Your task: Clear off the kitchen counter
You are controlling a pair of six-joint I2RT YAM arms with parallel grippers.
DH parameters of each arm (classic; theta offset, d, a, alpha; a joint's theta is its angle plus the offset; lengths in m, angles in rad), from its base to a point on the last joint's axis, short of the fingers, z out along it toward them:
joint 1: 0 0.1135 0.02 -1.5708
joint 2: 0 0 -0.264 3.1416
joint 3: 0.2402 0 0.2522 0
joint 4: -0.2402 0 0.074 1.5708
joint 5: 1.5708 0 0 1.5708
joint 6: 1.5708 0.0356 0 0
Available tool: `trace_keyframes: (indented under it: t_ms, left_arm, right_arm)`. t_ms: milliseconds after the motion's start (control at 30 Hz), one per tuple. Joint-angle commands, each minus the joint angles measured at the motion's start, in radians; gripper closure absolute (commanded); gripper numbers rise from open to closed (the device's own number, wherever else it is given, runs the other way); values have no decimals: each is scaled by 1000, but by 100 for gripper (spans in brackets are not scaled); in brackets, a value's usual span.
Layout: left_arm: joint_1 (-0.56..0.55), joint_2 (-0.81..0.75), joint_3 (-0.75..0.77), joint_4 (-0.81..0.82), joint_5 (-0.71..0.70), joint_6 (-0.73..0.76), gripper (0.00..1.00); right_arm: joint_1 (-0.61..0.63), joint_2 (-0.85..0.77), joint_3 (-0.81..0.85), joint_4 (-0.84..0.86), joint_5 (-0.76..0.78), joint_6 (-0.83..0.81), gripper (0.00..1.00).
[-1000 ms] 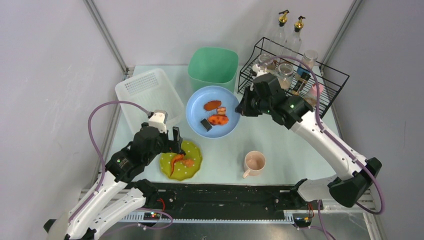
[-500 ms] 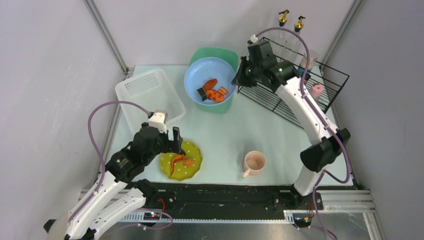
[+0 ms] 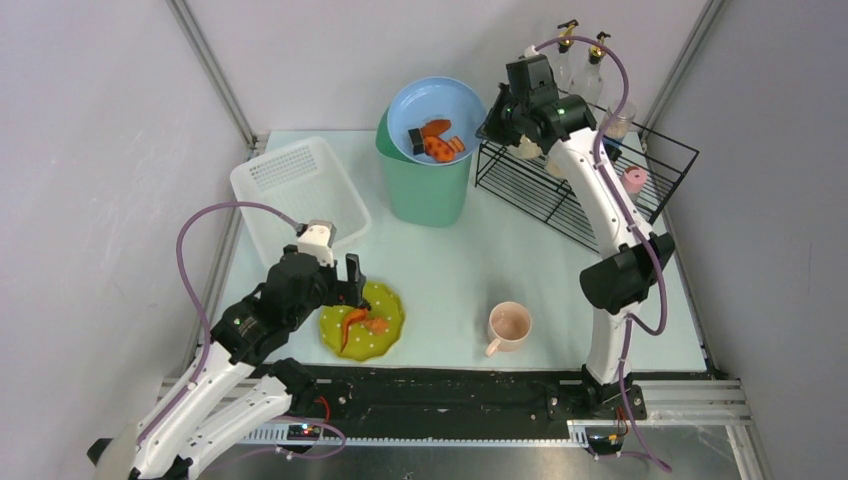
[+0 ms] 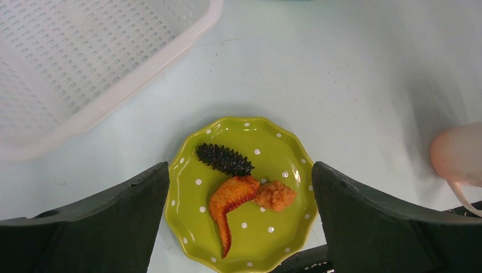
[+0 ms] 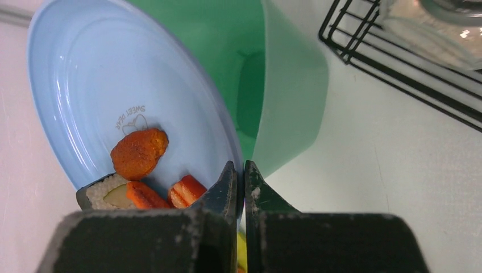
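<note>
**Top view.** The counter (image 3: 520,260) lies below both arms. The right gripper (image 3: 492,122) is raised at the far side and holds a blue plate (image 3: 440,98) by its rim. The plate hangs over the green bin (image 3: 425,190), off the counter. Just behind those jaws is the wire rack (image 3: 560,190) with bottles (image 3: 580,50). The left gripper (image 3: 348,275) hovers over a green plate (image 3: 388,328) near the counter's front edge. A basket (image 3: 290,180) sits beyond it, and a mug (image 3: 508,325) stands well off to its right. This view shows the broad bare stretch of counter between the two grippers.

**Left wrist.** The jaws are wide apart and hold nothing. The green plate's rim (image 4: 187,170) lies below and between them, with white dots showing. On the plate are a dark spiky piece (image 4: 223,159), a wing (image 4: 230,199) and a crumbed lump (image 4: 274,195). The basket corner (image 4: 85,57) lies ahead and left of the jaws. The mug edge (image 4: 457,153) is past the right finger. Bare counter (image 4: 341,85) lies ahead.

**Right wrist.** The jaws are nearly closed and pinch the blue plate's rim. The food has gathered on the side nearest the jaws: a nugget (image 5: 139,153), a roll slice (image 5: 108,193) and a red piece (image 5: 185,190). The plate carries a small print that reads "SWEET"; the second word is unclear. The bin mouth (image 5: 284,85) opens just beyond the jaws. The rack wire (image 5: 398,74) and a glass jar (image 5: 432,28) lie to the right, with counter (image 5: 398,170) between them and the jaws.
</note>
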State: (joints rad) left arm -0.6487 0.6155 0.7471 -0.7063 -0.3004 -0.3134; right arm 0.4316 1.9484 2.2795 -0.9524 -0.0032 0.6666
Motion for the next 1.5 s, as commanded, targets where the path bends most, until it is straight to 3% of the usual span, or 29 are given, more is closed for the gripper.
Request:
trace_keyframes:
  t_ms: [0,333,667,733,967,1100,1367,1467]
  left_arm:
    - [-8,7,4,13,14,10,2]
    - [-7,9,5,14,15,12,2]
    - [-8,22,5,13,23,16,2]
    - [-7,23,6,13,23,16,2]
    - [-7,24,7,14,25,17,2]
    - [-8,27,7,13,26,17,2]
    - [-8,29,7,14,29,17,2]
    - [-8,28,7,13,26,17,2]
  right_arm:
    - [-11,28,67,81,85,73,100]
    - [22,-3,-42,277,282,27,100]
    - [116,-12,-75,431,573,-186,100]
    - [147,-30,-120,548,639,-269,100]
    - [274,-53,-305,999,921,-776,100]
    - [319,-35,-371,1310,989,-1083,100]
    - [410,95,-401,2087,932,-1914,100]
    - [422,95,-448,2168,877,-1990,100]
